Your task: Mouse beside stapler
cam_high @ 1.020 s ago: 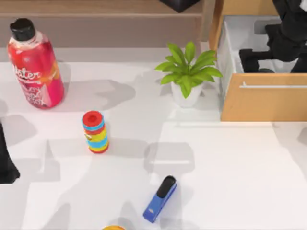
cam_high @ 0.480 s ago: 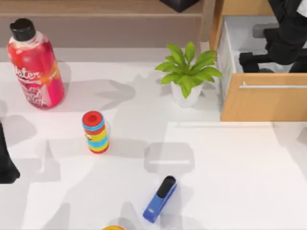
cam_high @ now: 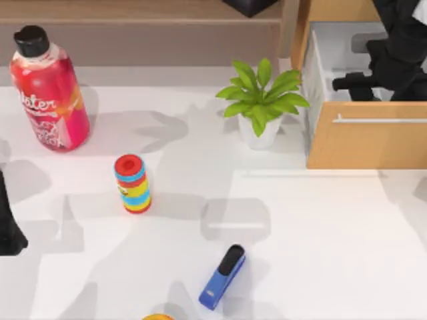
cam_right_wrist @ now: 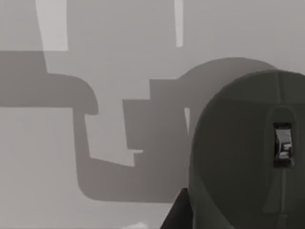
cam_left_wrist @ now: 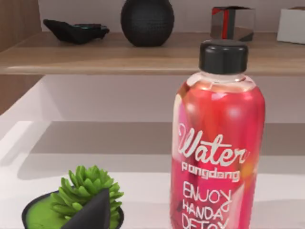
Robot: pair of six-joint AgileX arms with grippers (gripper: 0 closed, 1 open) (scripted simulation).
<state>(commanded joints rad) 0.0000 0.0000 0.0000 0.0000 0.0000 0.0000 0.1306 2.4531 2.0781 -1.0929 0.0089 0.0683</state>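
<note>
White tabletop, wooden shelf behind, and an open drawer (cam_high: 363, 143) at the right rear form the workspace. Inside that drawer lies the mouse (cam_right_wrist: 248, 152), a dark grey dome on the pale floor; it probably has to be lifted out first. The stapler (cam_high: 223, 277) lies on the table near the front edge, well apart from the drawer. The right gripper (cam_high: 363, 81) hangs over the drawer interior; whether its fingers are apart or together cannot be told. The left arm (cam_high: 8, 223) is parked at the table's left edge.
</note>
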